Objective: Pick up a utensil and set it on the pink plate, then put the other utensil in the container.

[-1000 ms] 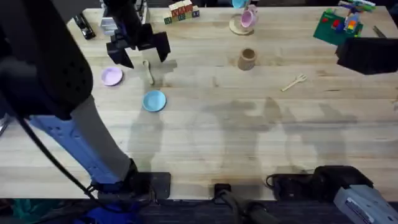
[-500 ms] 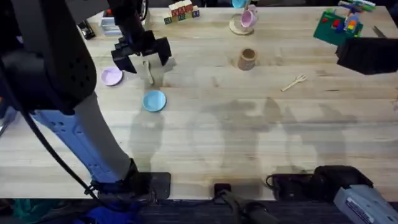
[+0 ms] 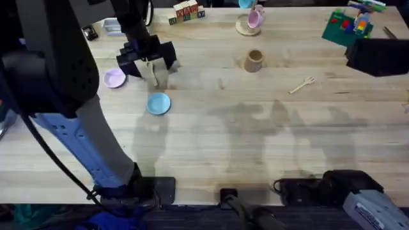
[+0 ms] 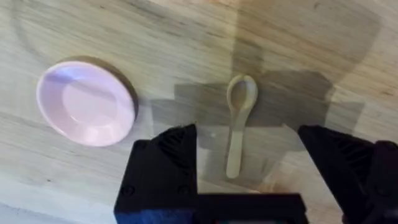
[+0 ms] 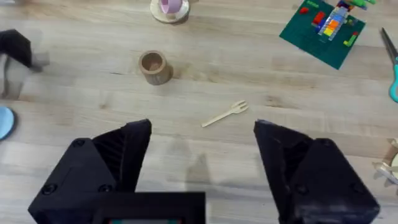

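Observation:
The small wooden spoon (image 4: pixel 239 124) lies flat on the table, its bowl pointing away from my left gripper (image 4: pixel 249 165). This gripper is open, low over the spoon, with one black finger (image 4: pixel 168 162) on each side of the handle. In the overhead view the left gripper (image 3: pixel 150 62) covers the spoon's (image 3: pixel 154 76) upper part. The pink plate (image 3: pixel 115 78) sits just left of it, empty. The wooden fork (image 5: pixel 225 114) lies at the right, and the tan wooden cup (image 5: pixel 153 66) stands beyond it. My right gripper (image 5: pixel 202 158) hangs open high above the table.
A light blue plate (image 3: pixel 158 103) lies just in front of the spoon. A pink mug on a coaster (image 3: pixel 253 20) stands behind the cup. A green brick plate (image 3: pixel 348 27) is at the far right corner, with scissors (image 5: pixel 392 62) nearby. Toy blocks (image 3: pixel 186 11) line the back edge.
My left gripper has moved down and slightly toward the table's front, closing in on the spoon until its fingers straddle it. The right arm, fork and cup have not moved.

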`<act>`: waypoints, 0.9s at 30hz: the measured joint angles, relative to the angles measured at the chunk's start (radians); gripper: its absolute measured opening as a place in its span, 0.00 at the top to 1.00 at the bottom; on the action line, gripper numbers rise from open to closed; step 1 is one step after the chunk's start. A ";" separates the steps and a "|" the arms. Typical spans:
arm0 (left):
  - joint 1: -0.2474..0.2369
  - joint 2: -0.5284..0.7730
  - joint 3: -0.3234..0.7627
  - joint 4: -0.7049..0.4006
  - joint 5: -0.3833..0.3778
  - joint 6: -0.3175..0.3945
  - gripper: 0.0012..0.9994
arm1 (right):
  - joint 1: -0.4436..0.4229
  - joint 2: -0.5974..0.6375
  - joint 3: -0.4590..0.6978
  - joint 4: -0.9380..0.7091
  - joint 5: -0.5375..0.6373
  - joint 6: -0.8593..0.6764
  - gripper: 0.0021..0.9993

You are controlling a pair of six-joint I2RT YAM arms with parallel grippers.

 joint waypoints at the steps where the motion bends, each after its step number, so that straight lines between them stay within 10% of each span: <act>1: 0.000 0.000 0.000 0.001 0.000 0.000 0.01 | 0.000 0.000 0.000 0.000 0.000 0.000 0.00; 26: 0.000 0.002 -0.001 -0.001 0.000 -0.003 0.00 | 0.000 0.000 0.000 0.000 0.000 0.000 0.00; 27: -0.001 0.003 -0.001 -0.002 0.004 -0.010 0.29 | 0.000 0.000 0.000 0.000 0.000 0.000 0.00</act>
